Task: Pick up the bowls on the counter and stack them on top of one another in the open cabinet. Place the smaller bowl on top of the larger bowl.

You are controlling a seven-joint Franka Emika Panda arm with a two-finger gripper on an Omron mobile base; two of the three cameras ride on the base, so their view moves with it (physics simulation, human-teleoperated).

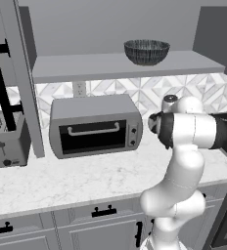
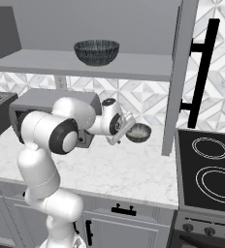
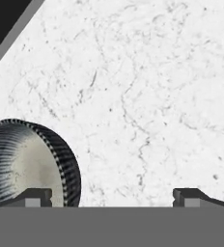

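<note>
Simulated kitchen with white marble-look counter (image 1: 86, 178) above grey drawers, patterned tile backsplash behind. Silver toaster oven (image 1: 95, 126) on the counter against the wall, toaster (image 1: 5, 141) just beside it at far left of the left base view, black cooktop (image 2: 209, 167) at far right of the right base view. Open cabinet (image 1: 120, 66) above, door swung out with black bar handle. Larger bowl (image 1: 147, 52) upright on the cabinet shelf, mouth facing up; round, so no long axis to report. Smaller bowl (image 2: 138, 132) on the counter between toaster oven and cooktop, upright, speckled grey inside showing; near lower left of the hand view (image 3: 29, 164), streaked outer wall and pale interior both visible. Claw (image 2: 126, 127) just beside the smaller bowl, jaws spread wide, holding nothing; bowl close by one fingertip (image 3: 36, 197), outside the gap between the tips. Contact between claw and bowl not discernible.
</note>
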